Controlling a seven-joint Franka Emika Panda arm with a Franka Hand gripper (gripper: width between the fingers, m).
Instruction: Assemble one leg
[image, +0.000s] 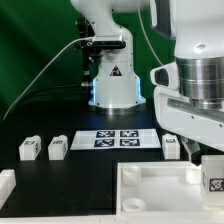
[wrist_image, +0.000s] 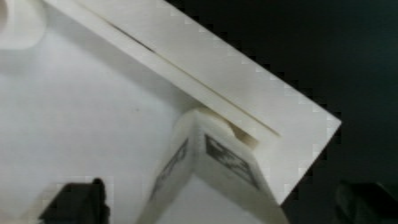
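My gripper (image: 205, 168) hangs over the near right corner of the large white tray-like piece (image: 150, 195). A leg (image: 213, 183), a small white block with a black-and-white tag, stands at that corner under it. In the wrist view the leg (wrist_image: 214, 165) rises between my two dark fingers (wrist_image: 75, 200), and a strip of bare tray (wrist_image: 89, 110) shows between the leg and that finger. The jaws stand apart around the leg. Three more legs lie on the black table: two at the exterior view's left (image: 30, 148) (image: 58, 147) and one by the gripper (image: 172, 146).
The marker board (image: 120, 138) lies flat in front of the robot base (image: 112, 80). A white piece (image: 6, 185) sits at the exterior view's lower left edge. Cables run behind the base.
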